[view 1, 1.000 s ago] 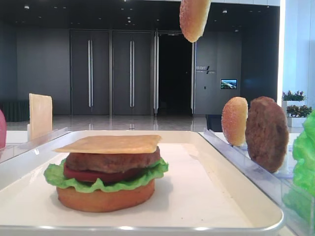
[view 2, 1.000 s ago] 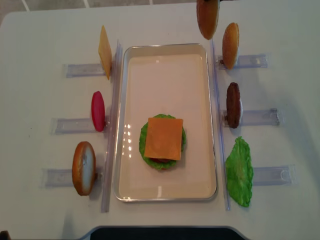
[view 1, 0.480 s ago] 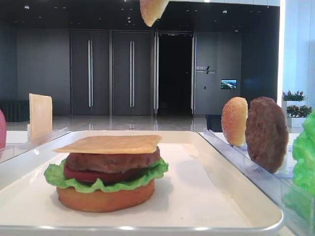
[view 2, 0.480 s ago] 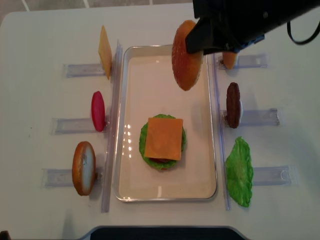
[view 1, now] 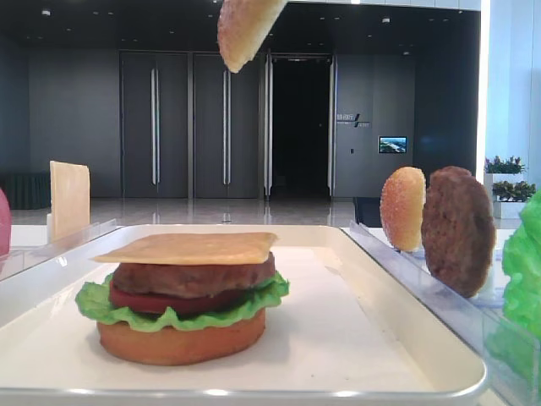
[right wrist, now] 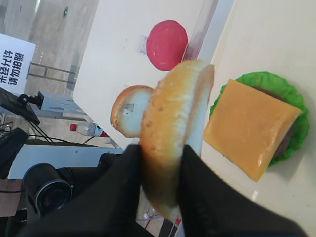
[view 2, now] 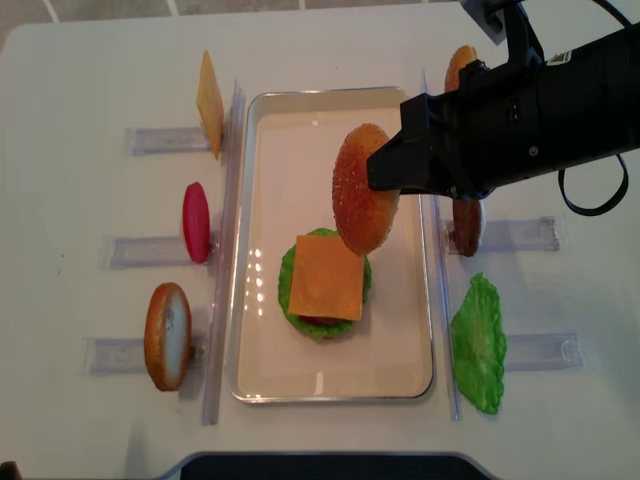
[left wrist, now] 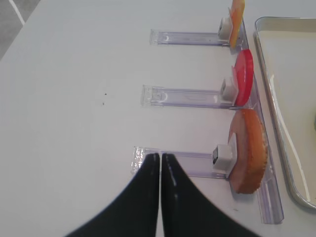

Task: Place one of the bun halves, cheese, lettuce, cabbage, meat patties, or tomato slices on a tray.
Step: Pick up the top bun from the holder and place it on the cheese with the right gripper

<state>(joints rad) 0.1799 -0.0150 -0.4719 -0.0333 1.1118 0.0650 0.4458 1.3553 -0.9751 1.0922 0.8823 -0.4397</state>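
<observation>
My right gripper [view 2: 392,176] is shut on a domed sesame bun half [view 2: 361,188], held on edge in the air above the white tray [view 2: 300,140]. The bun half [right wrist: 173,128] hangs just past the far edge of a stack topped by a cheese square [view 2: 326,277]. That stack [view 1: 182,292] is a bottom bun, lettuce, tomato, meat patty and cheese. In the low side view only the bun half's lower part [view 1: 245,30] shows at the top. My left gripper [left wrist: 161,157] is shut and empty over the table, beside a rack.
Clear racks flank the tray. On the left stand a cheese slice [view 2: 209,103], a tomato slice [view 2: 196,222] and a bun half [view 2: 167,335]. On the right are another bun half [view 2: 459,62], a meat patty [view 2: 466,228] partly behind my arm, and a lettuce leaf [view 2: 478,342].
My right gripper has carried the sesame bun half from the air past the tray's far right corner, left and nearer over the tray, to just above the stack. The left gripper has not moved.
</observation>
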